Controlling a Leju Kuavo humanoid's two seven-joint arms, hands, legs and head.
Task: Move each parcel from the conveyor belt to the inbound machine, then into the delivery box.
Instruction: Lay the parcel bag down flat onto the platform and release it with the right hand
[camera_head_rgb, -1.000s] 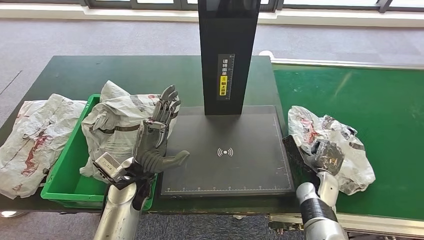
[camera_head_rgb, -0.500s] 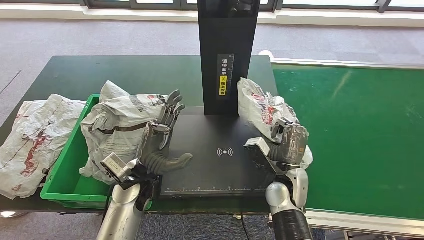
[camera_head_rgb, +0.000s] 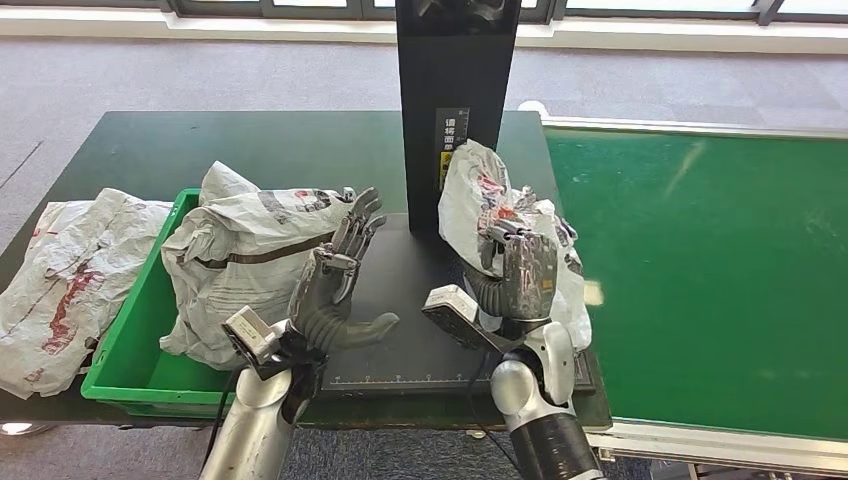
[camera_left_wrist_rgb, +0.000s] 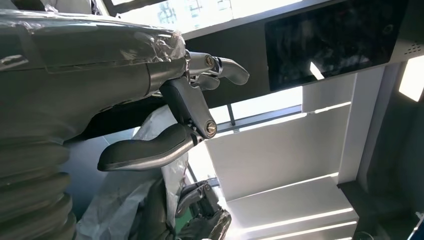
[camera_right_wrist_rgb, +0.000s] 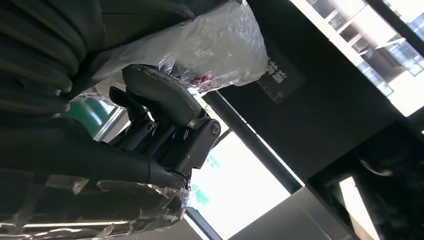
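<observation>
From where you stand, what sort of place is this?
Probably a parcel-sorting station: a green conveyor belt, a black scanning machine with flat platform, and a green plastic crate holding a crumpled white plastic parcel.

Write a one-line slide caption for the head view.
Right hand holds a white parcel over the inbound machine's plate; left hand waits open beside it.

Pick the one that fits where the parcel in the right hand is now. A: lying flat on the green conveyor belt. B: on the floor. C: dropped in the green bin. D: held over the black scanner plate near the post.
D: the right hand grips the parcel above the black scanner plate, close to the post.
</observation>
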